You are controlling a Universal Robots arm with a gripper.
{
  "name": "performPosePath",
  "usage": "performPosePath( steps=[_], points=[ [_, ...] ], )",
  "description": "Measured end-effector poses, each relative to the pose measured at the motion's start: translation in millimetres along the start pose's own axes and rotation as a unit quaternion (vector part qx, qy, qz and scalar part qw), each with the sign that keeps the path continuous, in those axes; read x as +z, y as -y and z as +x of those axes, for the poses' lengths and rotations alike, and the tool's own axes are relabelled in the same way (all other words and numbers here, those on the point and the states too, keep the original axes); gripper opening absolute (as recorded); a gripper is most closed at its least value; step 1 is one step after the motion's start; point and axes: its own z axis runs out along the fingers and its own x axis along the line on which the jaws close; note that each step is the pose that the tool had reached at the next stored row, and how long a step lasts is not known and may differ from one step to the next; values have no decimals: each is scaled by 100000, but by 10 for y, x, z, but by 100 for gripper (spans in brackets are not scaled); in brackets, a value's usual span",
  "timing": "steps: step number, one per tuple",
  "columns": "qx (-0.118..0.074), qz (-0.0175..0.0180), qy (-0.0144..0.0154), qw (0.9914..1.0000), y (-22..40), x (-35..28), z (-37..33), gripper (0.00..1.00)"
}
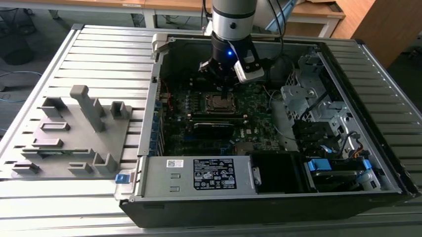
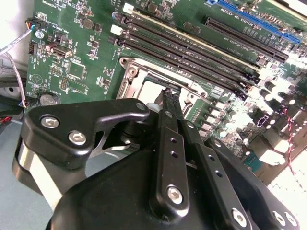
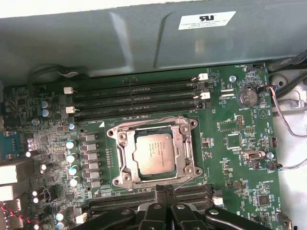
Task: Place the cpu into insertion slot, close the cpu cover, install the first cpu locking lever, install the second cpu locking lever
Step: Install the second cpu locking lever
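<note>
The cpu (image 3: 156, 153), a flat grey square chip, lies seated in the insertion slot (image 3: 192, 168) on the green board. The cpu cover (image 3: 125, 157), a silver frame with a square cut-out, lies flat around the chip. A thin wire locking lever (image 3: 148, 123) runs along the cover's edge nearest the memory slots, and another wire lever (image 3: 186, 179) shows at the edge nearest my fingers. My gripper (image 3: 165, 190) hovers just beside that edge, black fingers together with nothing seen between them. In the exterior view the gripper (image 1: 226, 89) hangs right over the slot (image 1: 219, 102). The second wrist view has the fingertips (image 2: 171, 96) at the socket's silver rim (image 2: 139, 76).
Long black memory slots (image 3: 139, 98) run beside the socket, with the grey case wall (image 3: 144, 43) behind them. A power supply (image 1: 197, 173) fills the case's near side and a metal drive cage (image 1: 310, 94) stands at the exterior view's right. A grey fixture tray (image 1: 72, 133) sits outside the case.
</note>
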Motion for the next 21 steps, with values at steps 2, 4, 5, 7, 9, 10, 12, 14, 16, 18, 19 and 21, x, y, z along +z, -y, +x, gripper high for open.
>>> performPosePath(
  steps=[2, 4, 5, 7, 9, 10, 12, 14, 16, 18, 19, 21],
  points=[
    [-83, 3, -3, 100000, 9, 0, -2, 11],
    [-168, -5, 5, 100000, 26, 1, -4, 11],
    [-236, -9, -3, 100000, 35, 1, -4, 11],
    [-550, -24, 0, 99998, 46, 5, -5, 11],
    [-1186, -61, 1, 99993, 51, 13, -1, 11],
    [-1617, -78, -2, 99987, 52, 17, 0, 11],
    [-2611, -127, -2, 99966, 52, 27, 1, 11],
    [-3361, -160, -5, 99943, 54, 37, 4, 11],
    [-3723, -174, -8, 99931, 59, 50, 16, 11],
    [-3976, -194, -7, 99921, 67, 69, 38, 11],
    [-4072, -196, -7, 99917, 72, 77, 53, 11],
    [-4201, -197, -10, 99912, 82, 92, 86, 11]
  ],
)
